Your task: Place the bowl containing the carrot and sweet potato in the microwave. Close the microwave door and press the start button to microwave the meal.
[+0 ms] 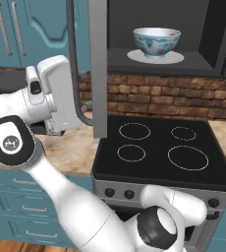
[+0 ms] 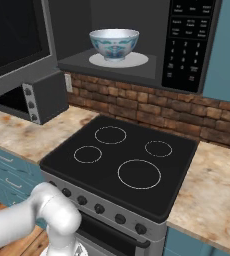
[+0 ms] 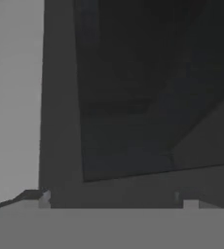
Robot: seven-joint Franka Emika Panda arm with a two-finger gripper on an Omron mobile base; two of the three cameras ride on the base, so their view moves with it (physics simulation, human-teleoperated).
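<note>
A white robot arm reaches up and to the left, its hand [image 1: 68, 110] pressed close against the open microwave door [image 1: 98, 69]. The fingers themselves are hidden behind the arm's white casing in the left base view, so their spread cannot be read there. In the hand view, two small finger tips [image 3: 189, 203] stand far apart at the bottom corners, so the jaws are spread wide with nothing between them. Right ahead of the hand is the door's dark window [image 3: 148, 97] inside its grey frame, very near; whether a tip touches the door cannot be told.

The door's curved grey bar handle [image 1: 74, 74] runs down just beside the hand, between the hand and the door's edge.

Beyond the door, up and to the right of the hand, the microwave [image 2: 192, 45] stands open. Inside it the bowl [image 1: 156, 42], pale with blue and red painting, sits upright on the white turntable plate [image 1: 176, 57]. A small red-orange bit shows at its rim; the food inside is otherwise hidden by the bowl's wall. The bowl is well apart from the hand.

Below and to the right of the hand lies a black stove [image 1: 164, 152] with four ring burners. A small black toaster oven [image 2: 42, 97] sits on the counter [image 2: 17, 135] under the door.
</note>
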